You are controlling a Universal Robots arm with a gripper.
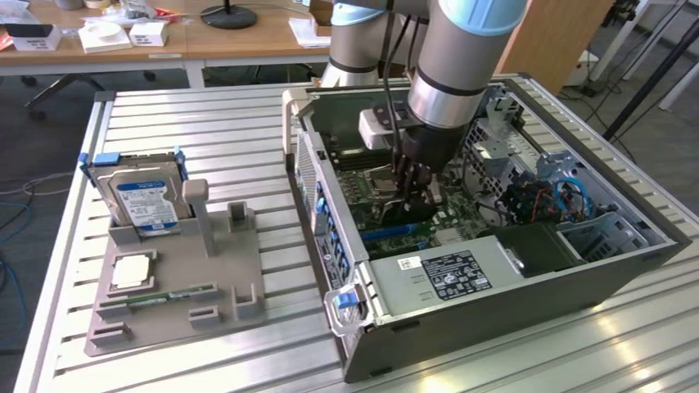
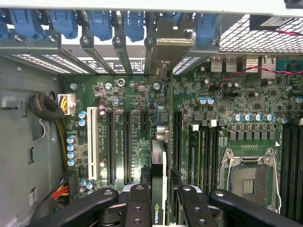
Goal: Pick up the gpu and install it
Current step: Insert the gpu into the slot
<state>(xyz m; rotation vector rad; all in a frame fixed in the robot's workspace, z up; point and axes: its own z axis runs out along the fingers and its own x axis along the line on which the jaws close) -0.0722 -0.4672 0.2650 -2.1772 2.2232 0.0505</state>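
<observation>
1. Setup: an open computer case [image 1: 525, 315] lies on its side on the slatted worktop [image 1: 218, 123] and takes up the exterior view's right. A grey parts fixture [image 1: 164, 323] on the exterior view's left carries a hard drive [image 1: 144, 203] and a memory stick [image 1: 166, 295], well apart from the arm.
2. Pincer [image 1: 415, 195]: at the centre of the exterior frame, reaching down inside the case over the motherboard [image 2: 118, 90].
3. State: clenched on the gpu [image 2: 159, 189]. The wrist view shows the card edge-on between the fingers [image 2: 138, 203], one on each face.
4. Gpu location: in the grasp, inside the case, standing on its long edge over the board. The card itself hides whether it touches the board.
5. Key relation: the card sits directly below the pincer, not off to either side. Its long axis runs parallel to the expansion slots [image 2: 127, 146] and points at the rear wall's row of blue latches [image 2: 99, 23]. The long black slots lie just beside one face. The CPU socket [image 2: 248, 177] lies well off on the other.
6. Judgement: pick-up is done and the install step is in hand. Seating is not confirmed, and I cannot tell which slot lies under the card's edge.
</observation>
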